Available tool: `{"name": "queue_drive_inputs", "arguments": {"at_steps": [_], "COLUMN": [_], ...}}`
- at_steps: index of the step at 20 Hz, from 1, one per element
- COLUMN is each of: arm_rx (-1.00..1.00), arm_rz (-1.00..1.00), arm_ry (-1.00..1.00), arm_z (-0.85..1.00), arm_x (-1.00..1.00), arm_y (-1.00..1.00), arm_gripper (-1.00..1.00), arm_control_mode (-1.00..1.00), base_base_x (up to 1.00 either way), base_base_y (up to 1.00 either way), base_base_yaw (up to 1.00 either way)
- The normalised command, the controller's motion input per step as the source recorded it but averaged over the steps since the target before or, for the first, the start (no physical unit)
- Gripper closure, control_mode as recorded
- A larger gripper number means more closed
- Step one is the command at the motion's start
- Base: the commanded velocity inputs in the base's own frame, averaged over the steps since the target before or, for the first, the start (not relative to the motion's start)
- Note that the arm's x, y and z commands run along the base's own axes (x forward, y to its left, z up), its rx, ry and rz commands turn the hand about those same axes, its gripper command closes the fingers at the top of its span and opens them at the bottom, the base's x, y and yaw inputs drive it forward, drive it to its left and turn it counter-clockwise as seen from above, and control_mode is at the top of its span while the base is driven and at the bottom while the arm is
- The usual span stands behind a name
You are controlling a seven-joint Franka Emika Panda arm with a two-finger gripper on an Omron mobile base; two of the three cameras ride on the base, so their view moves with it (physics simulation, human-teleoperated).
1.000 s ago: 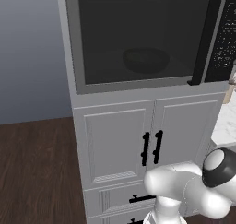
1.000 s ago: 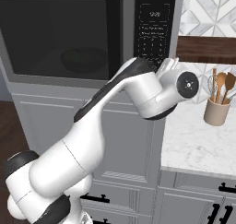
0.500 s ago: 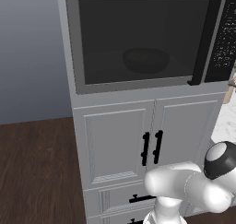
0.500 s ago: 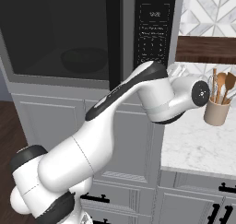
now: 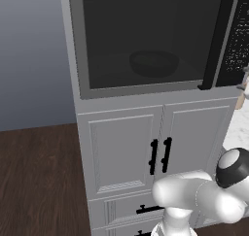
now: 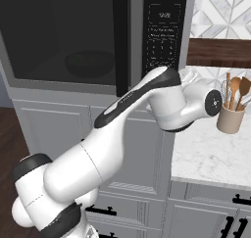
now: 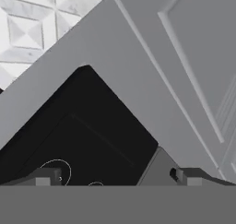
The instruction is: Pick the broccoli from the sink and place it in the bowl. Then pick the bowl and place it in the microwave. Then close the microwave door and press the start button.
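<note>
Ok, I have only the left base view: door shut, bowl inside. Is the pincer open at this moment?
Observer: Yes. In the hand view the pincer is open and holds nothing.
Operator: What does it face?
Observer: The black control panel of the microwave; pale ring marks lie near one fingertip.
Operator: Is anything to the right of the microwave?
Observer: In the right base view a utensil holder with wooden spoons stands on the counter.

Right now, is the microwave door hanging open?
No. In the left base view the microwave door sits shut flat against the microwave, and the bowl shows dimly behind its dark window.
</note>
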Motion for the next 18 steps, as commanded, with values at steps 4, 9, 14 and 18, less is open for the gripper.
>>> {"name": "queue_drive_inputs", "arguments": {"at_steps": [4,9,14,18], "arm_rx": [0.08,0.08,0.07,0.06], "arm_rz": [0.0,0.0,0.0,0.0], "arm_ry": [0.0,0.0,0.0,0.0], "arm_z": [0.0,0.0,0.0,-0.04], "arm_x": [0.07,0.11,0.42,0.42], "arm_y": [0.2,0.19,0.02,-0.02], "arm_gripper": [-1.0,-1.0,-1.0,-1.0], "arm_control_mode": [-1.0,-1.0,-1.0,-1.0], "base_base_x": [0.0,0.0,0.0,0.0], "base_base_y": [0.0,0.0,0.0,0.0], "base_base_yaw": [0.0,0.0,0.0,0.0]}}
